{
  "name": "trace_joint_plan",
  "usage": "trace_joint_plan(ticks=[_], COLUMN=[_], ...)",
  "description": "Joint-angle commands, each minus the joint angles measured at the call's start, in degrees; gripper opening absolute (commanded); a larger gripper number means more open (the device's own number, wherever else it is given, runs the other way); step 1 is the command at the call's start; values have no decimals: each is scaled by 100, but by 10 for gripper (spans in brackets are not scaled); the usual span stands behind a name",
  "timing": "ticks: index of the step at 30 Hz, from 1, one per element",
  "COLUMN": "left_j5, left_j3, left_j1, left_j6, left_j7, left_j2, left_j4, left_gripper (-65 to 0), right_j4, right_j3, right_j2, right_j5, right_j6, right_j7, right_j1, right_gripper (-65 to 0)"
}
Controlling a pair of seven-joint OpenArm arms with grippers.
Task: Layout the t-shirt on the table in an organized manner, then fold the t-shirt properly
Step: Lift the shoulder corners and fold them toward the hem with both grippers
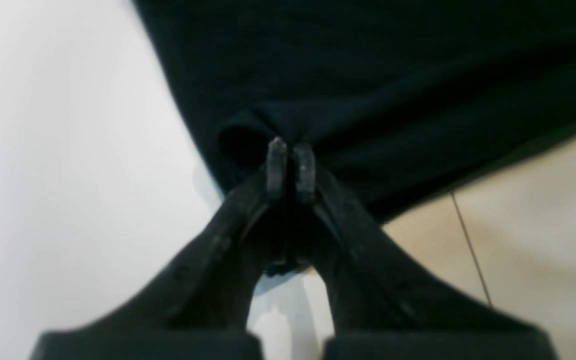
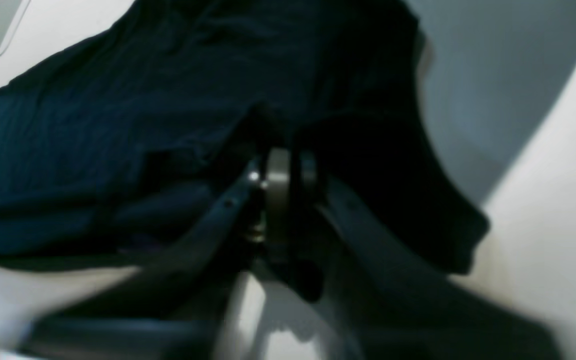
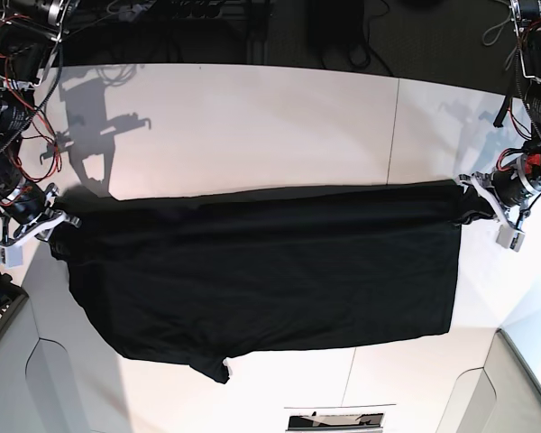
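Observation:
The black t-shirt (image 3: 270,271) lies spread wide across the white table (image 3: 252,126), its far edge pulled taut between both grippers. In the base view my left gripper (image 3: 469,193) holds the shirt's corner at the right. The left wrist view shows that gripper (image 1: 290,150) shut, with a fold of the t-shirt (image 1: 393,75) pinched between its tips. My right gripper (image 3: 58,222) holds the opposite corner at the left. In the blurred right wrist view, this gripper (image 2: 290,165) has its jaws close together with the t-shirt (image 2: 143,110) between them. A small black flap sticks out at the near hem.
A thin dark seam (image 3: 397,126) crosses the table right of centre. Arm bases with cables stand at the left edge (image 3: 9,99) and the right edge (image 3: 532,81). The table's near edge has angled cut-outs at both corners, and a dark object (image 3: 334,420) sits at the bottom.

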Motion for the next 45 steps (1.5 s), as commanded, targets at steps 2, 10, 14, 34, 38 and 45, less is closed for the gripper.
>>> trace_joint_plan(ticks=[2,10,14,34,38,45], left_j5=[-72,-72,-354,-1292,-1539,-1534], left_j3=[-33,-35,-140,-1086,-1462,-1480], left_j1=[-98,-243,-455,251,560,927], left_j6=[10,411,341,205,186,190], left_j7=[-109,37,435,874,960,1071], left_j2=[-140,-144,-146,-247,-140,345], left_j4=[63,59,103,129,129,129], left_gripper=[-608,-335,-335,-335,-335,-335], right_j4=[92,92,109,442,426,46], right_j3=[28,28,72,1816,1827,1690], right_j2=[68,42,55,136,133,81], right_j5=[92,7,79,581,564,417], right_j6=[7,4,7,28,26,24], right_j7=[284,382,140,-603,-391,-74], right_j1=[127,254,413,-348,-671,-640], right_gripper=[-386,-292,-292,-292,-292,-292])
